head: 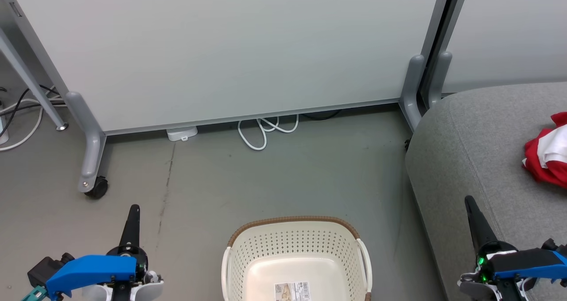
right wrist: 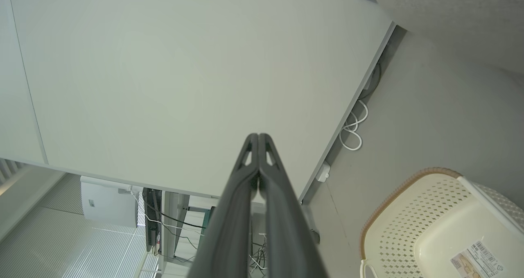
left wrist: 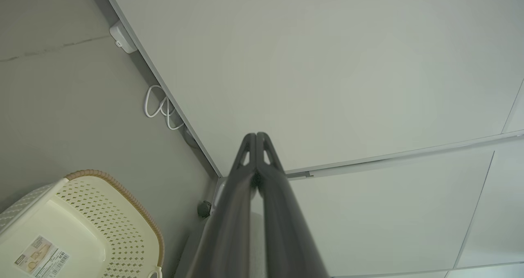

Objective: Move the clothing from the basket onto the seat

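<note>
The cream basket (head: 296, 233) stands on the floor at the bottom centre, holding nothing but a label on its bottom; it also appears as the basket (left wrist: 106, 212) and the basket (right wrist: 413, 212) in the wrist views. Red and white clothing (head: 545, 152) lies crumpled on the grey seat (head: 469, 137) at the right edge. My left gripper (head: 133, 209) is shut and empty, left of the basket. Over the seat's front edge, right of the basket, my right gripper (head: 468, 200) is shut and empty. Both wrist views show the fingertips pressed together, the left gripper (left wrist: 256, 135) and the right gripper (right wrist: 258, 136).
A pale partition panel (head: 230, 48) on grey wheeled feet (head: 95, 185) stands behind the basket. White cable loops (head: 261, 130) and a white adapter (head: 181, 133) lie under its lower edge. More cables (head: 22, 110) run at the far left. Grey floor (head: 283, 177) lies between partition and basket.
</note>
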Tool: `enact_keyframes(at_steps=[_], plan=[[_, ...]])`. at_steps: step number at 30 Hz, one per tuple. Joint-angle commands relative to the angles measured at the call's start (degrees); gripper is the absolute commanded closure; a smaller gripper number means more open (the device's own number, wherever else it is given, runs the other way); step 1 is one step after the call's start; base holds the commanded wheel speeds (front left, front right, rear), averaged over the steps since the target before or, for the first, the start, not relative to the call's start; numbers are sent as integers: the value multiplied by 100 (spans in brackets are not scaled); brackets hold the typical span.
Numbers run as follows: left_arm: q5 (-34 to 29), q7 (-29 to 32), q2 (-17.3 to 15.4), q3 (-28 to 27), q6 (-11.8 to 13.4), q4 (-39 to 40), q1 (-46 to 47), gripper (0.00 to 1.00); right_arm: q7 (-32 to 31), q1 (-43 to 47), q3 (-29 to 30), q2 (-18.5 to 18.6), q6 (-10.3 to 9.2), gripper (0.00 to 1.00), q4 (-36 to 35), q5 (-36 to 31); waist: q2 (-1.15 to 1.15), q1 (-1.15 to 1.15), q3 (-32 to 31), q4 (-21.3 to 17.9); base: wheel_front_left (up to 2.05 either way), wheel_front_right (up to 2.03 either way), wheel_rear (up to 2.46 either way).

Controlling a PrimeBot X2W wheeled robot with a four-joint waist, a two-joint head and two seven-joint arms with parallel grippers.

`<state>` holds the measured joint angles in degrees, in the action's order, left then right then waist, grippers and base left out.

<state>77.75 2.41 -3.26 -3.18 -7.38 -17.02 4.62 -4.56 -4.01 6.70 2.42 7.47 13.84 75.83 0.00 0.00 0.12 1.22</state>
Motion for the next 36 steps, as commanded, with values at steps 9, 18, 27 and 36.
enact_keyframes(at_steps=[9, 18, 27, 36], plan=[[435, 130, 10, -126, -16, 129, 139, 100, -81, -144, -9, 54, 4, 100, -8, 494, 0, 0, 1, -28, 0, 0, 0], [789, 234, 23, -207, -17, 195, 163, 100, -122, -183, -14, 57, 4, 100, 2, 894, 0, 0, 3, -57, 0, 0, 0], [1119, 328, 31, -287, -19, 254, 172, 100, -160, -210, -16, 61, 4, 100, 13, 1269, 0, 0, 4, -86, 0, 0, 0], [1424, 418, 42, -346, -19, 316, 192, 100, -202, -252, -19, 63, 4, 100, 23, 1616, 0, 0, 6, -115, 0, 0, 0]])
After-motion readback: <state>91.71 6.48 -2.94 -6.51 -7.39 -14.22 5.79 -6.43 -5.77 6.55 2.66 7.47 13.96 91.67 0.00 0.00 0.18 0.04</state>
